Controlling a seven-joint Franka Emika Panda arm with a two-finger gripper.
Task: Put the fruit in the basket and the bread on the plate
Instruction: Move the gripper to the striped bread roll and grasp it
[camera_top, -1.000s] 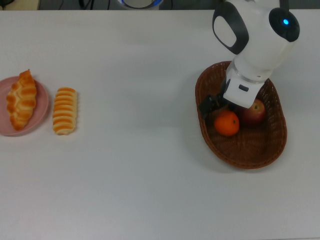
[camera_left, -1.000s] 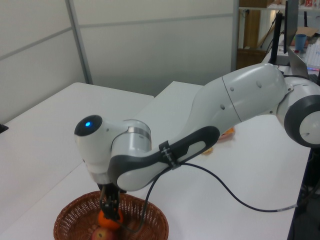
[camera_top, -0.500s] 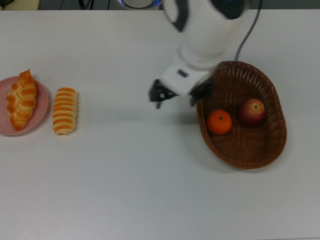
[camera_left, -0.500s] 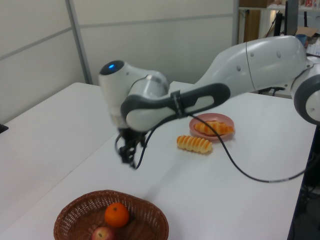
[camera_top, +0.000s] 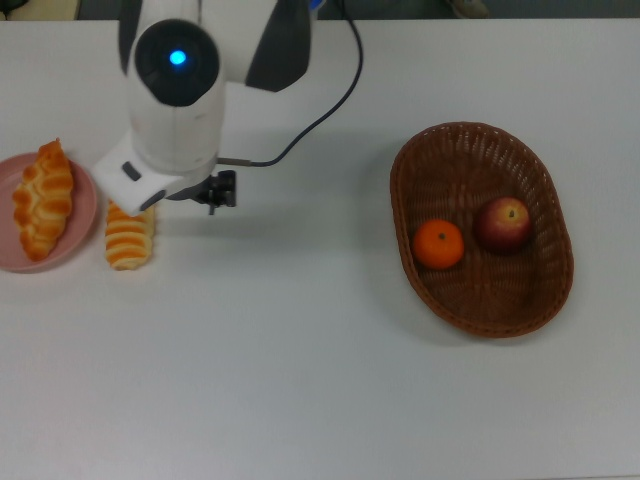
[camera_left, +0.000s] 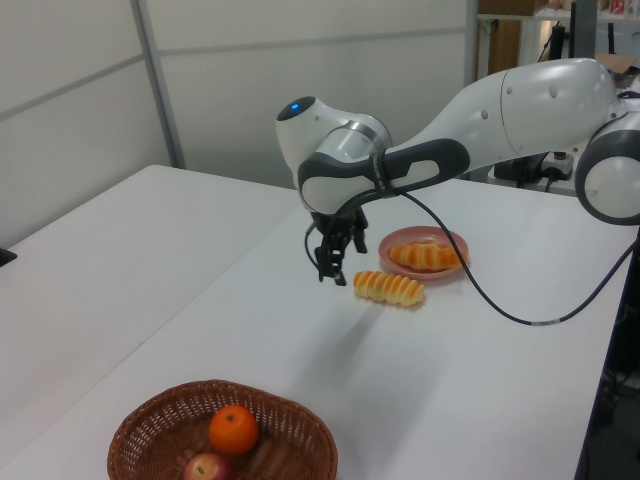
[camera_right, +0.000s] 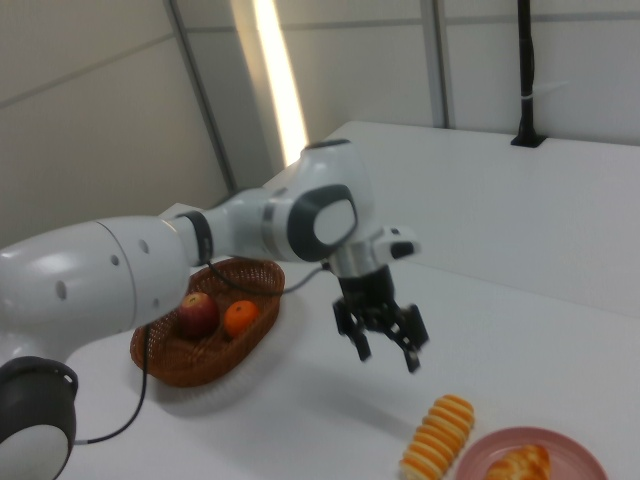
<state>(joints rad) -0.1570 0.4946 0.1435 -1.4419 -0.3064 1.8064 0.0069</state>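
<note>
The dark wicker basket (camera_top: 483, 290) holds both fruit, the red apple (camera_top: 503, 224) and the orange mandarin (camera_top: 439, 244), side by side. At the top view's left, the pink plate (camera_top: 80, 225) carries the braided bread (camera_top: 43, 198). The ridged loaf (camera_top: 128, 243) lies on the table just right of the plate, its upper end hidden under my arm. My gripper (camera_right: 388, 357) hangs open and empty above the table, a short way from the loaf (camera_right: 437, 437). In the left view the gripper (camera_left: 330, 268) is just left of the loaf (camera_left: 390, 288).
The white table (camera_top: 300, 350) stretches between the plate and the basket. My arm's black cable (camera_top: 330, 100) loops over the table's far side. A wall and a shelf stand behind the table in the left view.
My gripper left the mandarin in the basket, rose out, and swung across the table to the top view's left, ending beside the ridged loaf. The mandarin has shifted slightly left in the basket; the apple and bread have not moved.
</note>
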